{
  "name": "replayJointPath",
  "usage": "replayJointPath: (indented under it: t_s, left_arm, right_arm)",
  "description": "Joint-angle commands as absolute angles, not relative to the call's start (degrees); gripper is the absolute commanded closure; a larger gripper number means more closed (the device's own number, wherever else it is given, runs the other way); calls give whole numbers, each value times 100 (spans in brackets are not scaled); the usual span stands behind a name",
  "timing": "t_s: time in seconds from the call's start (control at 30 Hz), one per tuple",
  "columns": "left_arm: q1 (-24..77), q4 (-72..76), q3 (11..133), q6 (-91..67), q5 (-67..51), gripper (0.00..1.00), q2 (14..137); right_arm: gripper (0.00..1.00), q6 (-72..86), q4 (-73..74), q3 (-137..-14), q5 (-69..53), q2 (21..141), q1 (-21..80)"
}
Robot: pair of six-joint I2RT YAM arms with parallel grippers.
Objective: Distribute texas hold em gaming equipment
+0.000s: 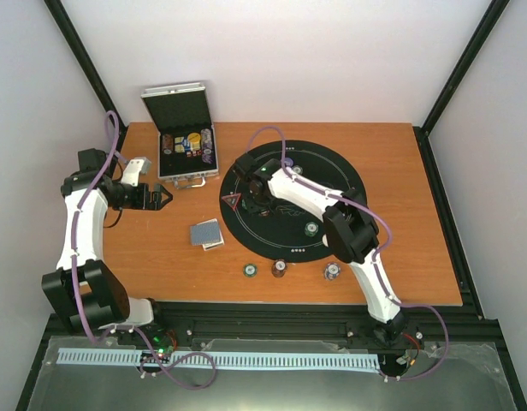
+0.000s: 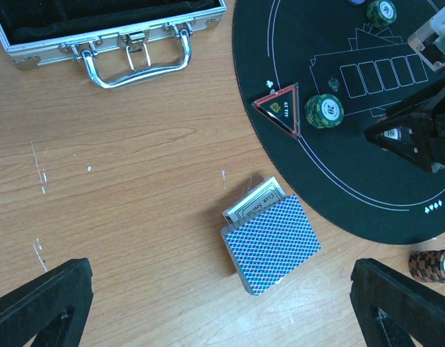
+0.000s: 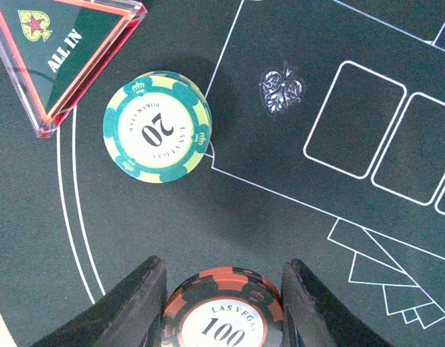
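My right gripper (image 3: pixel 222 307) is shut on a red-and-black "100" poker chip (image 3: pixel 224 318) over the black round mat (image 1: pixel 332 175). Just ahead lie a green "20" chip (image 3: pixel 157 126) and the red "ALL IN" triangle marker (image 3: pixel 60 50). My left gripper (image 2: pixel 222 318) is wide open and empty above the wood. The blue-backed card deck (image 2: pixel 271 244) lies just ahead of it, partly on a card box. In the top view the deck (image 1: pixel 206 234) lies left of the mat. Three chips (image 1: pixel 250 270), (image 1: pixel 280 269), (image 1: pixel 331 272) sit near the table's front edge, and several (image 1: pixel 311 229) on the mat.
The silver hinged case (image 1: pixel 186 141) stands open at the back left with more pieces inside; its handle (image 2: pixel 136 61) faces the left gripper. The right arm (image 1: pixel 319 201) stretches across the mat. A brown chip (image 2: pixel 433 265) sits by the mat's edge.
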State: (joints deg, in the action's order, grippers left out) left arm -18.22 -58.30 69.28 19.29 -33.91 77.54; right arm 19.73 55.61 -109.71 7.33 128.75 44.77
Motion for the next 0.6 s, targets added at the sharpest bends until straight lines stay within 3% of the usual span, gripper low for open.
replayJointPath:
  t_s: [0.0,0.57]
  left_arm:
    - [-1828,-5775,7137,2020,-3478,0,7785]
    - [-1828,-5758,7128,1967,-3456,0,7765]
  right_arm:
    - [82,1961,5518,-11043,589,12931,4560]
    - [77,1981,5399,-11374,552,13415,4966]
